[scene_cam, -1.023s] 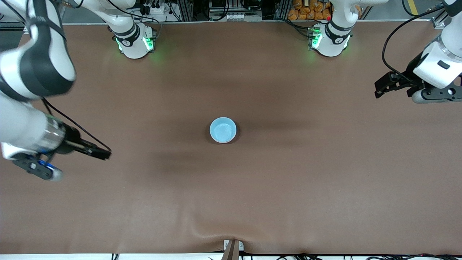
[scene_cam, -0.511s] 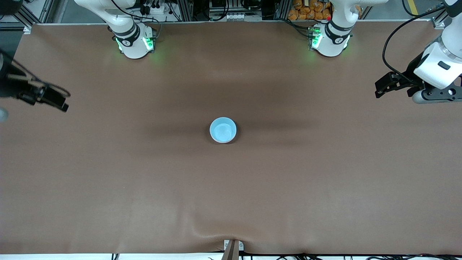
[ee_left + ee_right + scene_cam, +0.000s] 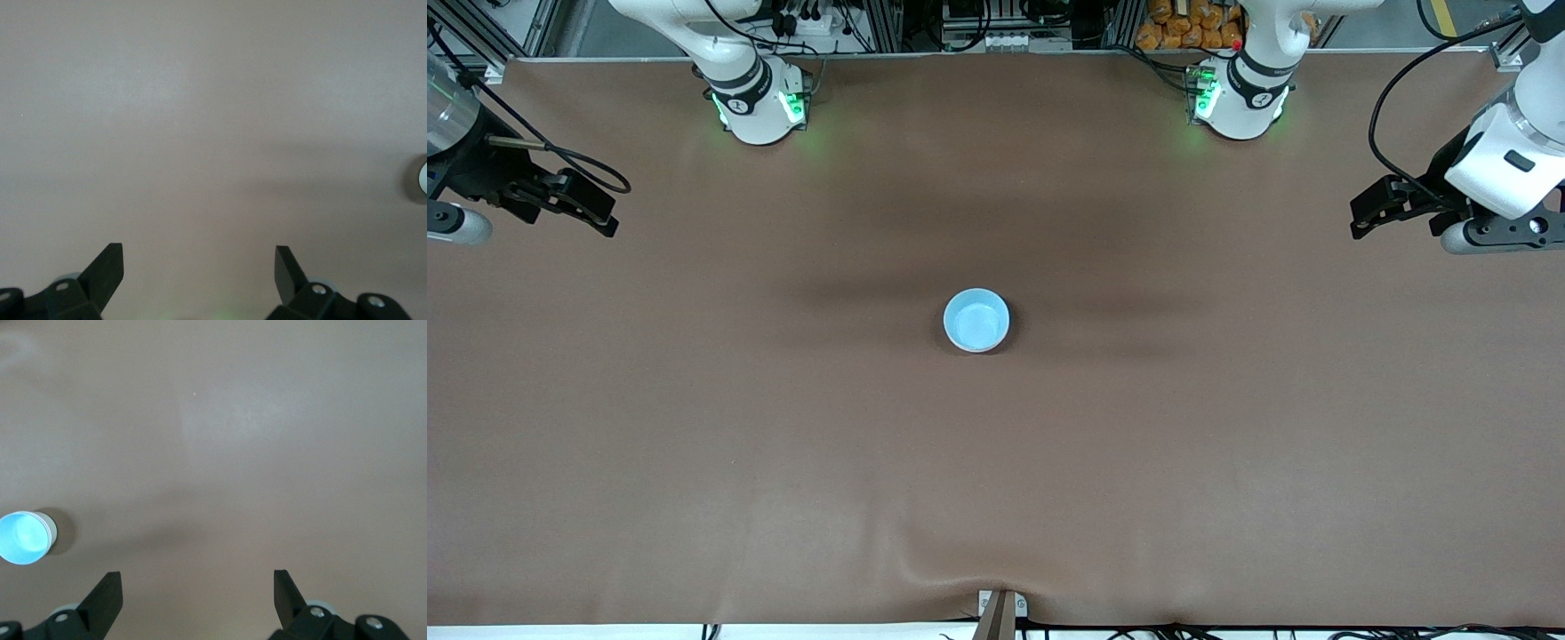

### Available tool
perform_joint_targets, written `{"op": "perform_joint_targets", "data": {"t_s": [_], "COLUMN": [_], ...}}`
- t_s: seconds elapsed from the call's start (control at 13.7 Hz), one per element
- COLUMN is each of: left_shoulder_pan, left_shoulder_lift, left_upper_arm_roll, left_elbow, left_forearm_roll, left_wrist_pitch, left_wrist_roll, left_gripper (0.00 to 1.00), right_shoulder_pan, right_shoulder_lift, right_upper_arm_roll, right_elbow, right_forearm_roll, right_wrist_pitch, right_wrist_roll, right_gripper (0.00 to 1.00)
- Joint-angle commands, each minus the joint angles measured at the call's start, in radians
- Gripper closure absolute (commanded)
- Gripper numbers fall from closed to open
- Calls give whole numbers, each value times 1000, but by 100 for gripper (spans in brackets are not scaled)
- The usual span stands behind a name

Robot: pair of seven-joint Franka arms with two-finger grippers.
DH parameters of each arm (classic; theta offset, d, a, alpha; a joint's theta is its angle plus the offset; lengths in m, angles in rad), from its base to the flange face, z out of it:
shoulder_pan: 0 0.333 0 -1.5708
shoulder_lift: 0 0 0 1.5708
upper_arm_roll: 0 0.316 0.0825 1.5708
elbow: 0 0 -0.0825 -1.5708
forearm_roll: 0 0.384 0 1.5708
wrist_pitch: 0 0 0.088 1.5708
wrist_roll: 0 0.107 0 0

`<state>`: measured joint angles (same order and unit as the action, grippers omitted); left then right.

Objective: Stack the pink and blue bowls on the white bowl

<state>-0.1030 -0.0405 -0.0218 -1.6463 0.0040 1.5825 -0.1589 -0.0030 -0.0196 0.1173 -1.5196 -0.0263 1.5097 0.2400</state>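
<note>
A light blue bowl (image 3: 976, 320) sits upright at the centre of a brown table (image 3: 996, 462), with the right gripper (image 3: 596, 209) over the table's edge at ten o'clock and the left gripper (image 3: 1369, 213) at two o'clock, both spread wide and holding nothing.

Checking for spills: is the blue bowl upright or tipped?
Upright: the blue bowl shows a full round rim and its inside, mouth up, on the table.
</note>
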Motion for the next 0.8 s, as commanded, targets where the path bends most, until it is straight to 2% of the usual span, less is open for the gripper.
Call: {"op": "perform_joint_targets", "data": {"t_s": [0.0,0.22,0.73], "left_shoulder_pan": [8,8,25], "left_shoulder_lift": [-13,-16,-15], "left_upper_arm_roll": [2,2,5], "left_elbow": [8,8,19], "left_forearm_roll": [-19,-19,-15], "left_wrist_pitch": [-27,-33,-33], "left_wrist_roll": [27,27,108], "left_gripper": [0,0,0], "right_shoulder_pan": [12,9,12], "right_shoulder_lift": [10,18,21], "right_upper_arm_roll": [-15,-34,-36], "right_elbow": [36,49,52], "right_forearm_roll": [-26,-26,-44], "right_wrist_pitch": [3,3,1], "right_wrist_roll": [-108,-146,-191], "right_gripper": [0,0,0]}}
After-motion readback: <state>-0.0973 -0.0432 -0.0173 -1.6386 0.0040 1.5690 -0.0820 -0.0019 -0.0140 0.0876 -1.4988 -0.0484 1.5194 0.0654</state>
